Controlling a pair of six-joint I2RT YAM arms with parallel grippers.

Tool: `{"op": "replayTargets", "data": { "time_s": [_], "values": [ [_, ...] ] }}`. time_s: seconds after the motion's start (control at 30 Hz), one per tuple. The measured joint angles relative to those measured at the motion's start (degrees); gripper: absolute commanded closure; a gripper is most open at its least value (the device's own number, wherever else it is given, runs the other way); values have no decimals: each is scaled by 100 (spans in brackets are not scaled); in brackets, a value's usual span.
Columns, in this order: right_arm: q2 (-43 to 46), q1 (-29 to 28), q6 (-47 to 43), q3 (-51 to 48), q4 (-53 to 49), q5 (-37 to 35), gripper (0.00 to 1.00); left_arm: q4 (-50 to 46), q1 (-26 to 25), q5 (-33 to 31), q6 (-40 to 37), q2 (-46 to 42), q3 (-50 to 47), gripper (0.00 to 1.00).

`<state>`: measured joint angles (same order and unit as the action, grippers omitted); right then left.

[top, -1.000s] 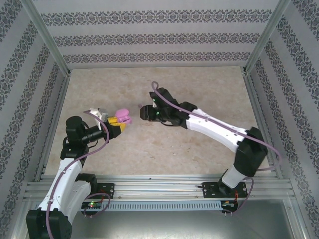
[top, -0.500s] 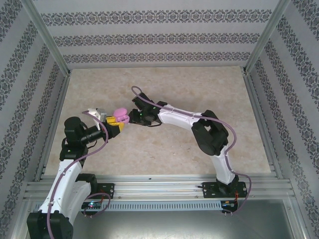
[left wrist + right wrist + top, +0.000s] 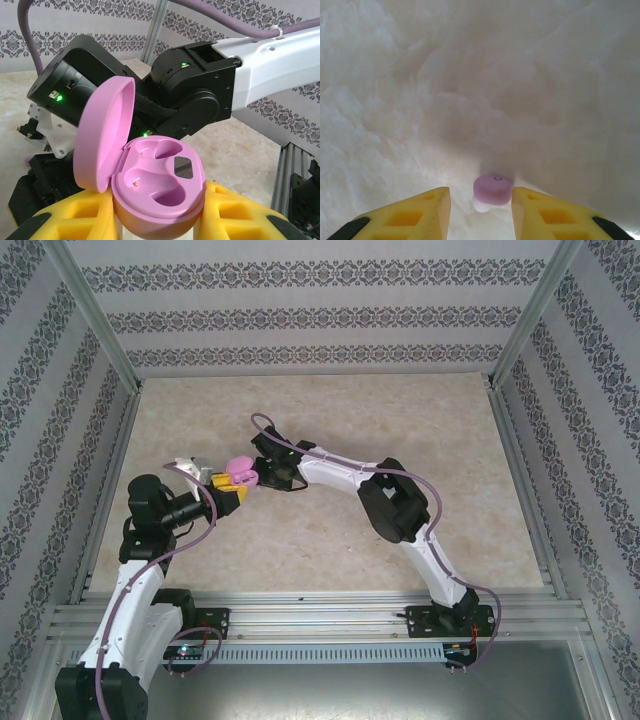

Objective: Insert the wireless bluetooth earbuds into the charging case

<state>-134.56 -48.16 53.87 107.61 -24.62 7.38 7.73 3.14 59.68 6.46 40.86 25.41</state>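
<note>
Earbud (image 3: 492, 189), pink-purple and rounded with a small ring mark on its top face, lies on the pale marbled worktop (image 3: 470, 75). It sits in the gap of the right claw (image 3: 481, 194). The two yellow fingers (image 3: 420, 212) stand apart on either side of it, partly open. The bud lies closer to the finger on the right of the wrist picture and there is clear space on its other side. Whether that nearer finger touches it cannot be told. Nothing is clamped in this claw.

Just beside it, the pink charging case (image 3: 157, 192) is held off the worktop by the left claw (image 3: 159, 216), whose yellow fingers are closed against the case's two sides. The lid (image 3: 102, 132) is hinged open and stands up on the left of the wrist view. The two wells (image 3: 150, 186) in the base are bare. A small dark patch shows between them. Right behind the case looms the black wrist of the right arm (image 3: 190, 95), with green lights glowing on it.

From above, the case (image 3: 240, 470) sits at the tip of the left claw (image 3: 232, 492), left of the worktop's middle. The right claw (image 3: 266, 468) points down close beside it, its white arm bent back toward its base at the near edge. Patterned walls (image 3: 320, 315) enclose the worktop on three sides.
</note>
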Motion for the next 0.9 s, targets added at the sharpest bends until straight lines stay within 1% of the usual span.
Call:
{"op": "replayTargets", "data": {
  "time_s": [0.17,0.3,0.5,0.67,0.9],
  "values": [
    [-175,-90,0,363,-195,-70,62,0,0,2,0,-11,0,77],
    [-195,-151,0,404,-304,-103,59,0,0,2,0,-11,0,77],
    [-214,-190,-28,431,-435,-238,59,2,0,4,0,-52,0,77],
    [-214,-236,-201,577,-780,-538,58,2,0,4,0,-70,0,77],
    [-319,-247,-485,997,-1056,-741,58,2,0,11,0,-118,-2,77]
  ]
}}
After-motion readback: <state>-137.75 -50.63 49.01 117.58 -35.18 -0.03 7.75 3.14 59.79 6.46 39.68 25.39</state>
